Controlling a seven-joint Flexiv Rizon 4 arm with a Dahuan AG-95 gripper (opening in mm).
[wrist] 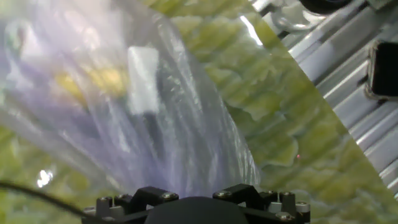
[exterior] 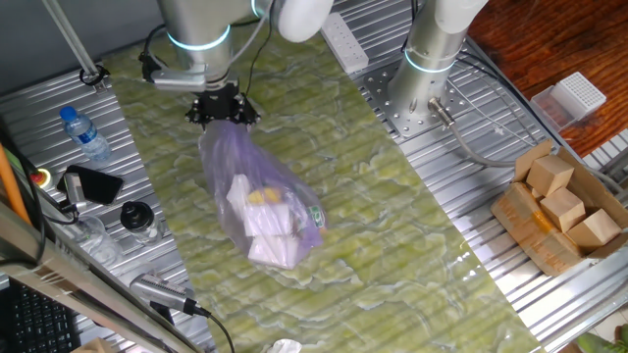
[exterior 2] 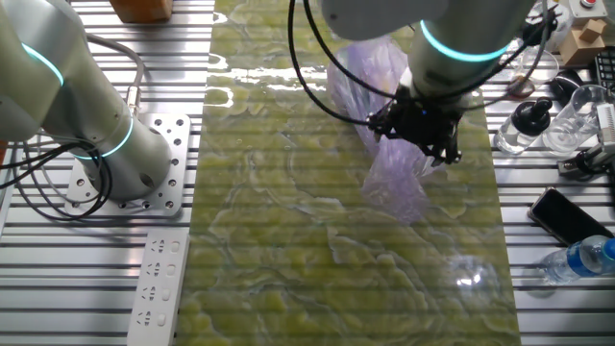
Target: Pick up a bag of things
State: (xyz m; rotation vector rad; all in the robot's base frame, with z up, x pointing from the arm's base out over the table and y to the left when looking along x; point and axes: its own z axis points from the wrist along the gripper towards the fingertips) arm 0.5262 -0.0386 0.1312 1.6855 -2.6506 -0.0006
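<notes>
In one fixed view we see the tool [exterior: 223,108] clamped on the bunched top of the bag [exterior: 263,201], which hangs below it over the table [exterior: 392,245]. In the other fixed view the bag [exterior 2: 389,168] trails beneath the tool [exterior 2: 423,130]. In the hand view the bag [wrist: 124,106] stretches straight away from the tool [wrist: 196,200], white packets and something yellow inside.

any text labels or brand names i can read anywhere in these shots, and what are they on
No text can be read in any view.
bag of things: a small green mark on one packet, too small to read.
water bottle: label too blurred to read.
power strip: no legible markings.
cardboard box: no print visible.
</notes>
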